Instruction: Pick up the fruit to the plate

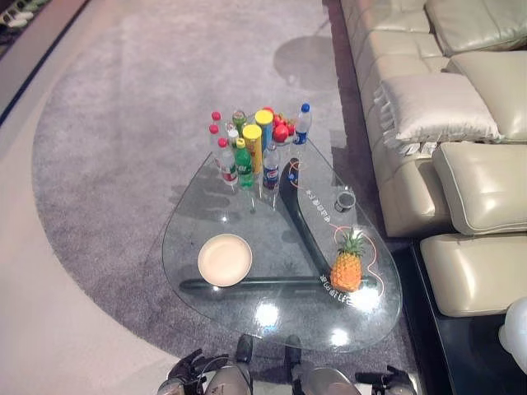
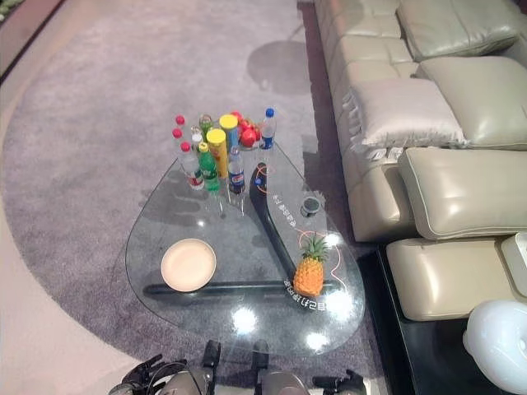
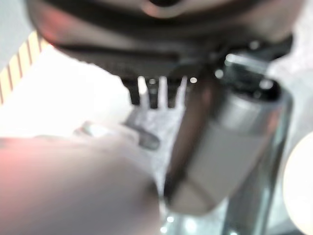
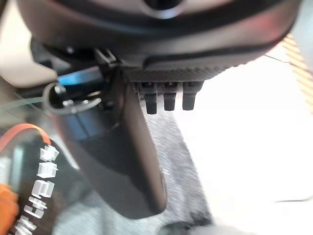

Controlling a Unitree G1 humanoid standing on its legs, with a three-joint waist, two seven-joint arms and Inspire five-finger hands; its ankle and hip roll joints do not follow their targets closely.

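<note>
Both robot hands [image 1: 188,372] [image 1: 394,381] relaxed, released, below table edge [image 1: 272,341]; pineapple [image 1: 347,263] near right rim

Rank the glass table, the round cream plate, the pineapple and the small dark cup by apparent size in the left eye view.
1. Clear glass teardrop table, by far the largest.
2. Round cream plate.
3. Orange pineapple with green crown; standing upright, it looks close to the plate in extent, so this order is unsure.
4. Small dark round cup.

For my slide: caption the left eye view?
Pineapple and empty plate apart on glass table; both hands low.
</note>
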